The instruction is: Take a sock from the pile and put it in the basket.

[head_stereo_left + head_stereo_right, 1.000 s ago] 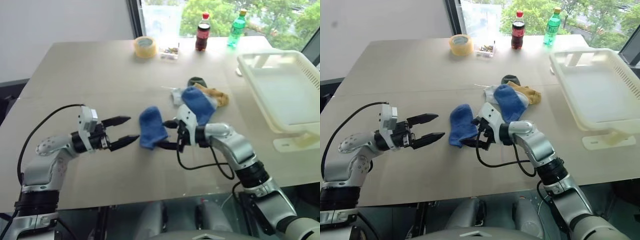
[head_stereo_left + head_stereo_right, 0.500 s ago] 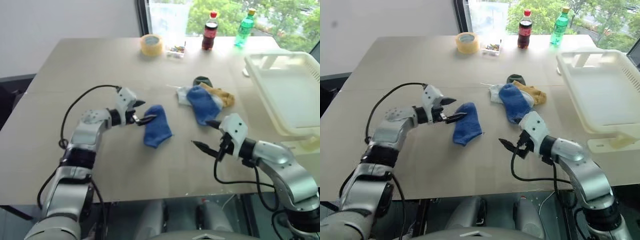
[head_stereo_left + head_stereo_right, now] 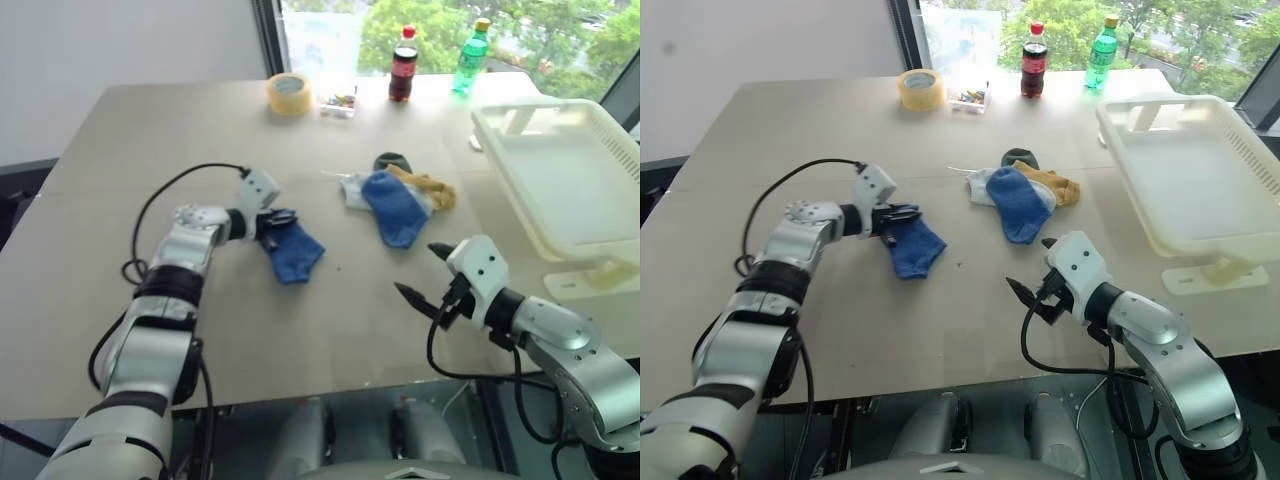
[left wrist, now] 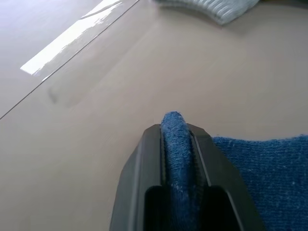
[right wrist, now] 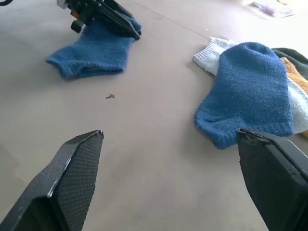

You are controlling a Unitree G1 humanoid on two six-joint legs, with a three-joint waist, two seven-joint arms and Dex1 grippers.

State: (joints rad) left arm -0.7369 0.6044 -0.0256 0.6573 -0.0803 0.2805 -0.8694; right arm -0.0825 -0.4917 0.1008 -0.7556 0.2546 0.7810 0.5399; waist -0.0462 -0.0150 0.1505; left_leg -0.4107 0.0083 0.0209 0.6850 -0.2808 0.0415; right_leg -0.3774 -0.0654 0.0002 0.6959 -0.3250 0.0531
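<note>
Left gripper [image 3: 283, 218] clamped — right gripper [image 3: 425, 275] wide apart

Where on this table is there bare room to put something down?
The table is bare between the tape roll and the left gripper, and between the lone blue sock and the right gripper. It is crowded around the pile.

Socks: two blue, one apart [image 3: 293, 250], one on pile [image 3: 394, 206]; one white [image 3: 352, 189]; one mustard [image 3: 432, 189]; one dark [image 3: 393, 161]. Bottles: two [image 3: 402, 64] [image 3: 470, 44]. Tape roll [image 3: 289, 92]: one. Basket [image 3: 560, 175]: one. Small clear box [image 3: 339, 104]: one.
</note>
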